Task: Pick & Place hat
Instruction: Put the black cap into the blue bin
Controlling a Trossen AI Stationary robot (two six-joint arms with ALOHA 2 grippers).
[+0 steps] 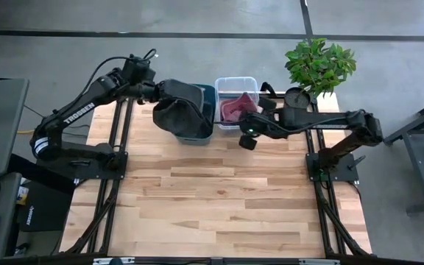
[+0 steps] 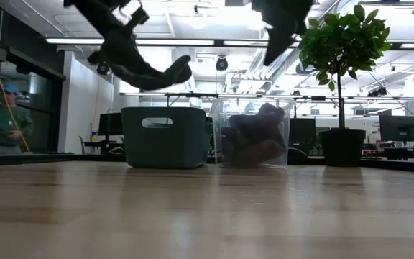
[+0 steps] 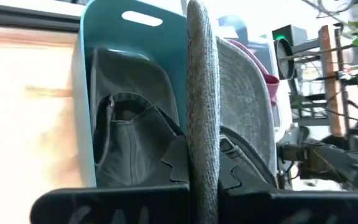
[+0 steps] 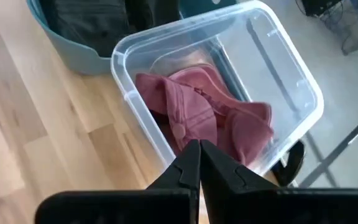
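Observation:
A dark grey hat [image 1: 179, 110] hangs in the air over the teal bin [image 1: 207, 103], with my left gripper [image 3: 202, 171] shut on it. In the low view the hat [image 2: 146, 72] is clear above the bin [image 2: 165, 137]. Another dark hat [image 3: 126, 137] lies inside the bin. A red hat [image 4: 210, 121] lies in the clear container [image 4: 129, 46] just right of the bin. My right gripper [image 4: 199, 158] is shut with nothing in it, raised over the container's near wall [image 1: 247, 138]. My left gripper pinches the grey hat's brim [image 3: 202, 124] between its two fingers; the brim shows edge-on, running out from between the fingertips [image 3: 178, 158]. The fingers slant down from the table's left side. The hat is lifted clear, its crown [image 3: 247, 93] hanging over the teal bin.
A potted plant [image 1: 319, 66] stands at the far right behind the right arm. Bare wooden tabletop [image 1: 219, 199] stretches from the bins to the near edge. A person [image 2: 6, 119] is in the room beyond the table's left side.

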